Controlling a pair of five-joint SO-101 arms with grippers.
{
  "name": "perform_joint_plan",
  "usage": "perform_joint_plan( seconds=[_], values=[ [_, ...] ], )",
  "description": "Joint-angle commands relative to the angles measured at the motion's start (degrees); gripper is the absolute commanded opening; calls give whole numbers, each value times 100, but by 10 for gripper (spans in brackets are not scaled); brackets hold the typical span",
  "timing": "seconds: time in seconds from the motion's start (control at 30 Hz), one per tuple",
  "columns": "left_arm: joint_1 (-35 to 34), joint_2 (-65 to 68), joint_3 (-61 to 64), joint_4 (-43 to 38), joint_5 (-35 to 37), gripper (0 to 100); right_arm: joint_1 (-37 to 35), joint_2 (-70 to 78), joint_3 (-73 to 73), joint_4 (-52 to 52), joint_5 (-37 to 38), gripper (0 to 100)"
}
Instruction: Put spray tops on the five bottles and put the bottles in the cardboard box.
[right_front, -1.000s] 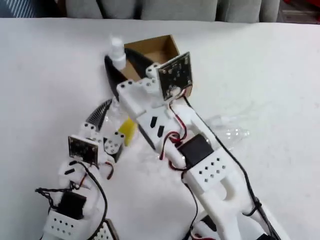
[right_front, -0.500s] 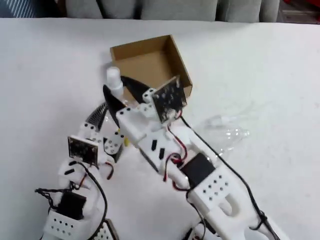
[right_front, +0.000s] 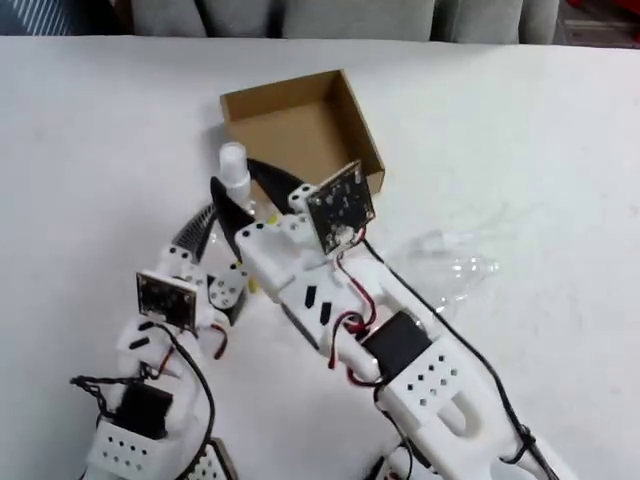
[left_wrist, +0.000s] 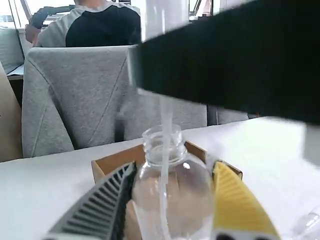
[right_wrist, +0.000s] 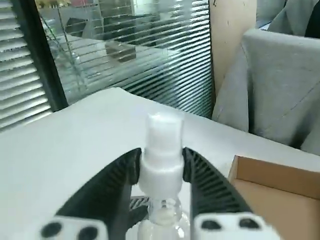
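A clear bottle (left_wrist: 165, 197) stands upright between the grey and yellow fingers of my left gripper (left_wrist: 172, 170), which is shut on its body. My right gripper (right_wrist: 161, 155) is shut on a white spray top (right_wrist: 161, 150) directly above the bottle's neck (right_wrist: 162, 217). The top's thin dip tube (left_wrist: 165, 117) runs down into the open neck. In the high view the spray top (right_front: 233, 162) and right gripper (right_front: 233, 173) are just in front of the cardboard box's (right_front: 300, 125) near-left corner.
A clear bottle lies on its side on the white table to the right of the right arm. The box is open on top. A grey chair back (left_wrist: 75, 95) stands beyond the table's far edge.
My right gripper has carried the spray top from the box's left edge toward the near side and down over the bottle in my left gripper. The left arm has stayed put.
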Motion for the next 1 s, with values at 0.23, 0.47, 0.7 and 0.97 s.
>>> perform_joint_plan(
  seconds=[0.23,0.47,0.7,0.97],
  values=[
    [-48,-75,44,-176,-44,20,-391,-884,-62,488,-18,275],
    [-48,-75,53,-176,-44,20,514,-2149,9,673,-53,232],
    [-22,-75,62,-176,-44,20,1244,-2158,756,303,-62,56],
    [-4,-75,70,-176,-44,20,1393,-963,1248,-875,-62,15]
  ],
)
